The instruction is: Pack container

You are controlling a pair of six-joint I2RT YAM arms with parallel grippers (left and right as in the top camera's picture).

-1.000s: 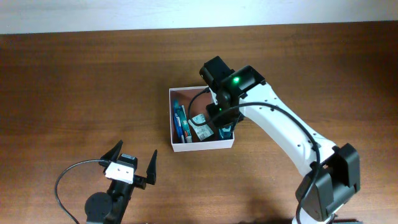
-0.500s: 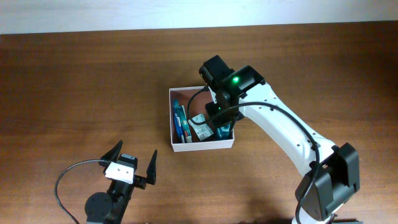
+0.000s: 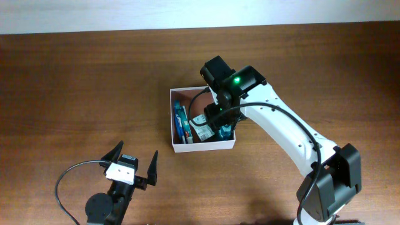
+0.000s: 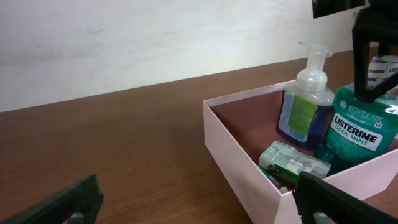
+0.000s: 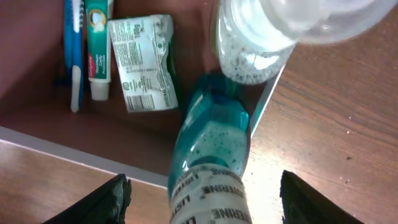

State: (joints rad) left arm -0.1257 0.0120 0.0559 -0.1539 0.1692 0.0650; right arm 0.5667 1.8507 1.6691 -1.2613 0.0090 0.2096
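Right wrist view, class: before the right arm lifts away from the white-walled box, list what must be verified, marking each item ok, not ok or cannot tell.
1. The right gripper is open, with a gap on either side of the teal plastic mouthwash bottle: ok.
2. That bottle stands upright inside the square white-walled container: ok.
3. The clear pump bottle with a green label stands upright beside it: ok.
4. The two bottles are not touching: cannot tell.
5. The left gripper is open, empty and apart from the container: ok.
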